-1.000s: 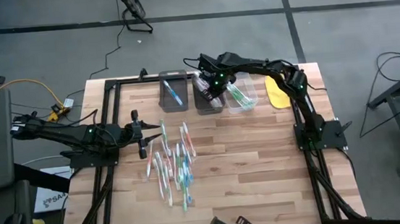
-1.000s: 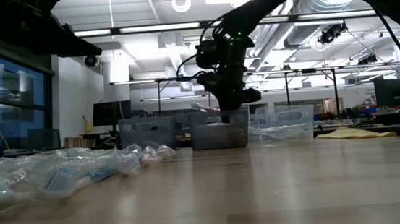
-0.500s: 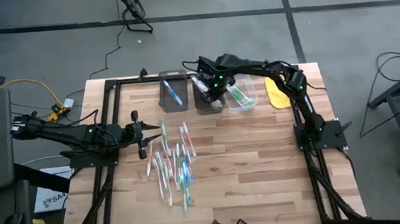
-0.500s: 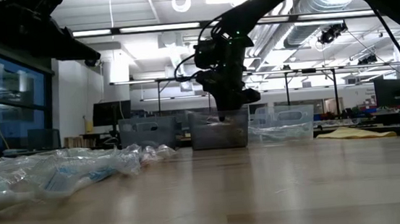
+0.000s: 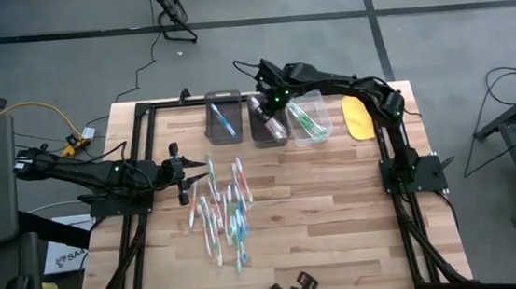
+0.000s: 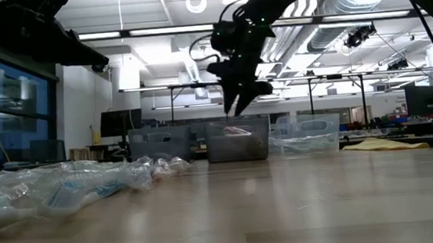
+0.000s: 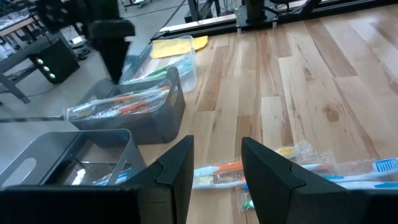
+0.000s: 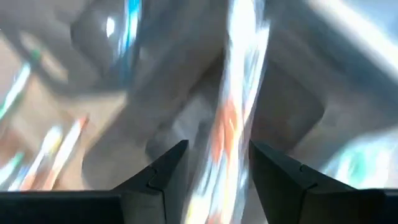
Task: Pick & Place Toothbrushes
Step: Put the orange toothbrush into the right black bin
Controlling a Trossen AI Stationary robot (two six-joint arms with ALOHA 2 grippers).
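Several wrapped toothbrushes lie in a loose pile on the wood table's left half, also seen in the low view. My left gripper hovers open at the pile's left edge, its fingers just short of an orange-handled toothbrush. My right gripper hangs open, pointing down, above the middle grey bin. Wrapped orange toothbrushes lie in that bin, straight below the right gripper.
Three bins stand in a row at the far edge: a grey bin holding a blue toothbrush, the middle grey bin, and a clear bin holding green ones. A yellow flat object lies to their right. Bare wood covers the table's right and near parts.
My right gripper has risen straight up out of the middle grey bin and now hangs clear above its rim, shifted slightly toward the far edge. A wrapped orange toothbrush stays lying in that bin.
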